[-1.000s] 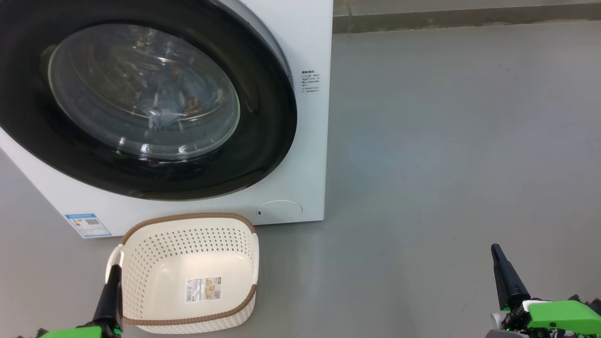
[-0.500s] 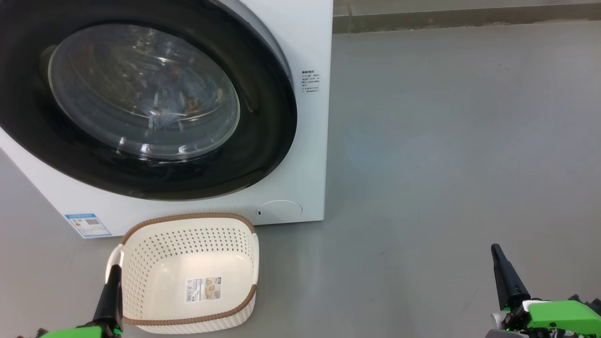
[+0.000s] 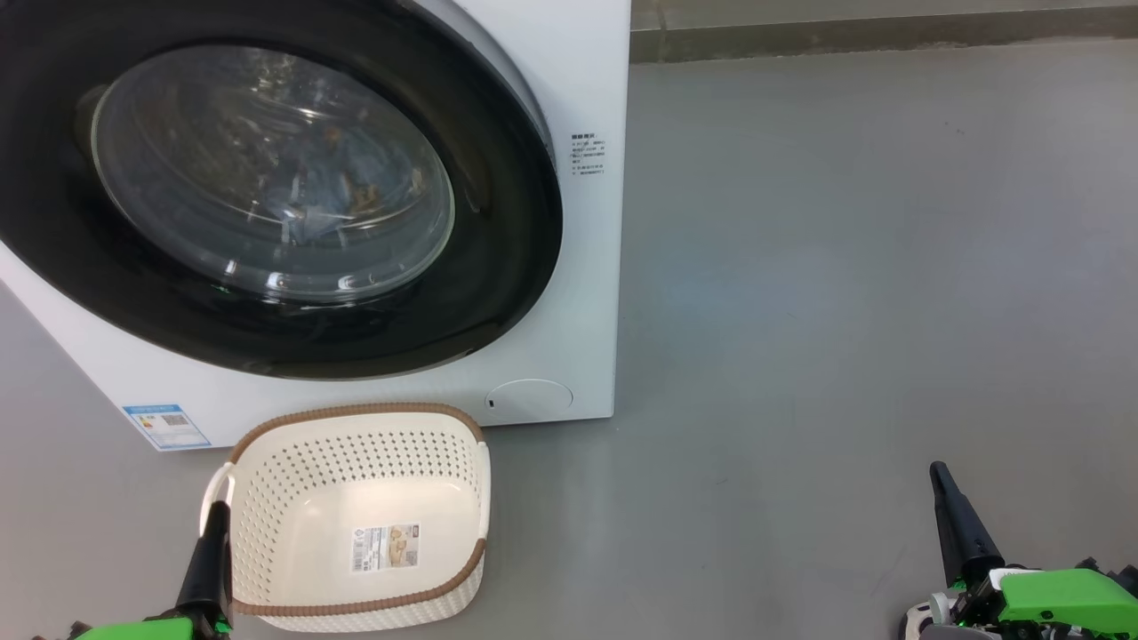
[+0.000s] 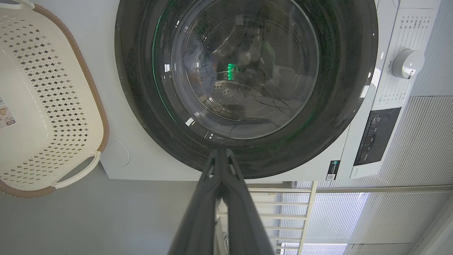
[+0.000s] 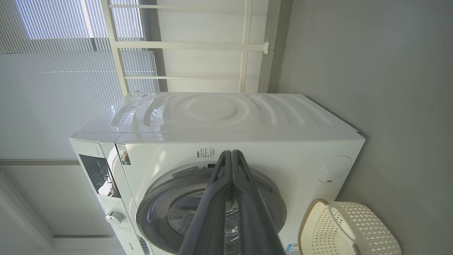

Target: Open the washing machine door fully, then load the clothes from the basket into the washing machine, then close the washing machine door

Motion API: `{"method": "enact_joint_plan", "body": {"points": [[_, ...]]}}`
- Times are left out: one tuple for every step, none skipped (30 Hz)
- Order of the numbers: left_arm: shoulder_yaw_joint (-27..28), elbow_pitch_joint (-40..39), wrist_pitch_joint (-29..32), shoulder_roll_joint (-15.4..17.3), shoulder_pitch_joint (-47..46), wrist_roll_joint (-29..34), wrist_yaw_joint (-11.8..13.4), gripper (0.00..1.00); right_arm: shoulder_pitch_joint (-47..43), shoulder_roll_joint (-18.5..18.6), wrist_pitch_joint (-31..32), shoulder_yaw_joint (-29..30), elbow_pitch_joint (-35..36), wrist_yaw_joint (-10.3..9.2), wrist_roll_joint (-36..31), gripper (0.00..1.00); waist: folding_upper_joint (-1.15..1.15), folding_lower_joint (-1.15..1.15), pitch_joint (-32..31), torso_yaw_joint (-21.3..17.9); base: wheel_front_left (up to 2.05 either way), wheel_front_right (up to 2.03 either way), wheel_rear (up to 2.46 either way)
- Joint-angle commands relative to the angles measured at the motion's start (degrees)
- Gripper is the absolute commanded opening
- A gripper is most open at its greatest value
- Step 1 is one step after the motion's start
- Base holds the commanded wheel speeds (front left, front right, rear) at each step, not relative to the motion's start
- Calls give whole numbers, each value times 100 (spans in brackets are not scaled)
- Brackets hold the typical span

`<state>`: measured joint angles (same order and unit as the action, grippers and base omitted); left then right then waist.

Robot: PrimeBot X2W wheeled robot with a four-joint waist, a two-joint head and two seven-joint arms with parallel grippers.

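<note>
Washing machine door [image 3: 267,178] shut on the clothes [image 3: 342,191], basket [image 3: 356,411] at its six o'clock empty, left gripper [image 3: 209,551] and right gripper [image 3: 956,520] jaws together: closing is judged done, no move needed.

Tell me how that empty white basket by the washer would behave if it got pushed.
The basket is probably light: thin perforated plastic, nothing inside but a sticker. It would likely slide rather than tip on the smooth grey floor, being low and wide. Its walls may flex if squeezed.
</note>
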<state>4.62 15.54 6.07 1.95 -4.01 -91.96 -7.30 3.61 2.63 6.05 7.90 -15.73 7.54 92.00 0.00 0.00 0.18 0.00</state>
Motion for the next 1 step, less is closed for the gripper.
{"method": "enact_joint_plan", "body": {"points": [[196, -151, 46, 93, -218, -15, -19, 0, 257, 25, 44, -138, 170, -5, 17, 0, 0, 0, 0, 0, 0, 0, 0]]}}
